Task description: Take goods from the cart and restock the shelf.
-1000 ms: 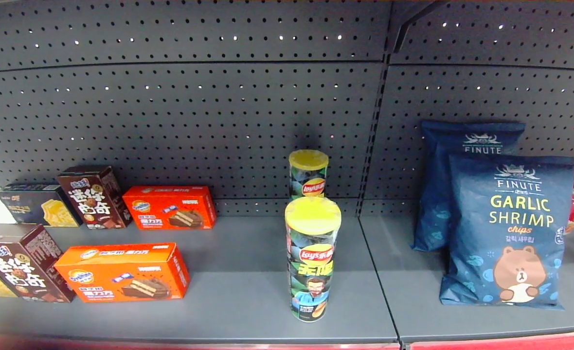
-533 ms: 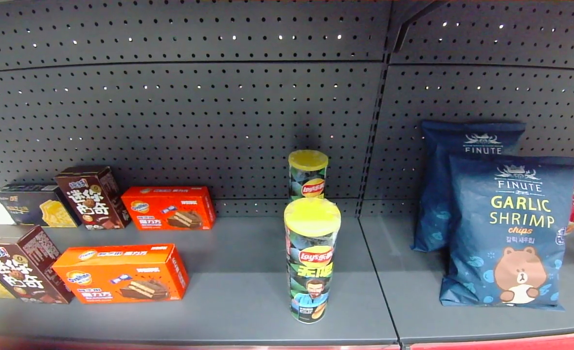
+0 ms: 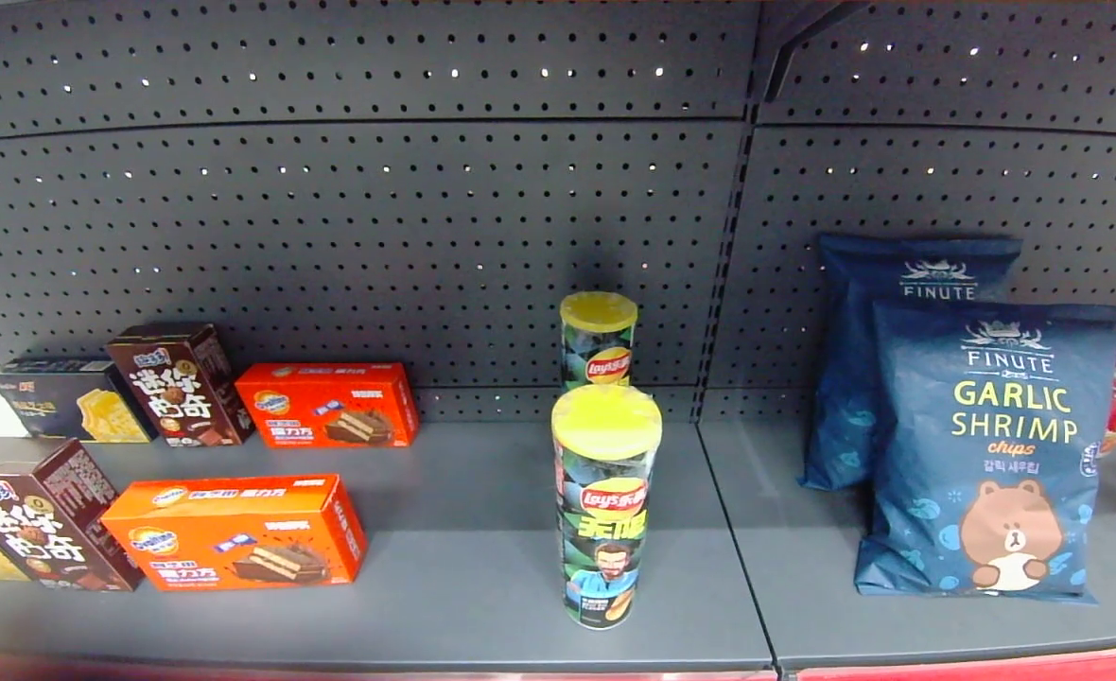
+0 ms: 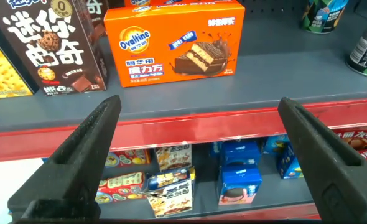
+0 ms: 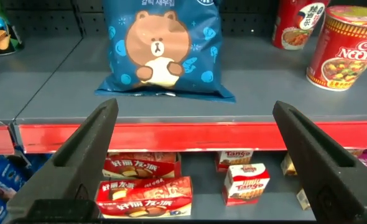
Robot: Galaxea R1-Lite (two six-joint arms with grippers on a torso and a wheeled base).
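Facing the shelf point(image 3: 463, 567), left tool point(image 4: 199, 101) released; right tool point(image 5: 196, 104) released, cup noodles point(image 5: 351, 43) beyond

Left gripper point(image 4: 199, 106) empty, two black fingers point(image 4: 78, 155) spread wide, in front of shelf point(image 4: 246, 90). Orange box point(image 4: 174, 43) on shelf, facing front. Brown box point(image 4: 50, 46) right beside it. Yellow box point(image 4: 0, 68) next, cut off at edge. Tall can point(image 4: 320, 15) farther back. Red strip point(image 4: 196, 127) runs along shelf front. Blue boxes point(image 4: 239, 177) and other small packs on lower shelf point(image 4: 202, 208).
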